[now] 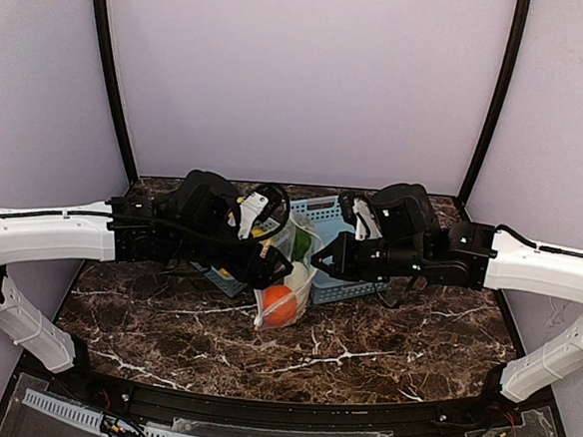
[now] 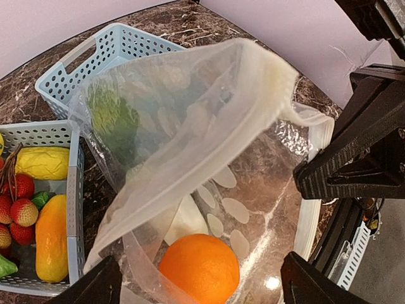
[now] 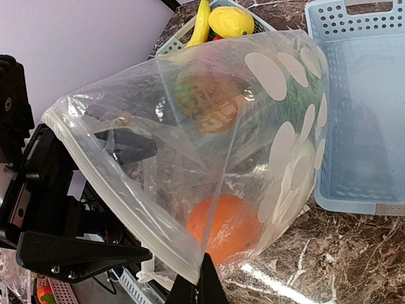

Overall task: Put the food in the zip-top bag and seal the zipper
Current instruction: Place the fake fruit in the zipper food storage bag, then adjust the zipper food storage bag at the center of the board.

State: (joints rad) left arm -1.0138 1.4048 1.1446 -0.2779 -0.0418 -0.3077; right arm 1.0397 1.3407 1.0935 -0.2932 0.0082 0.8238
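Here, two robot arms meet over a dark marbled worktop. A clear zip-top bag printed with white dots hangs between them. Its bottom rests on the worktop, in front of a light-blue basket.

The right fingers are pinched together on the bag's mouth edge and hold that side up. The left fingers are spread wide. The bag's loose plastic lies in the gap between them, and they clamp nothing.

Inside the bag, a round orange lies at the bottom. A white oblong piece leans just beside it, and a green piece shows higher up through the plastic.

A second light-blue basket beside the bag holds more toy food: a yellow lemon, red strawberries and a long yellow-orange fruit.
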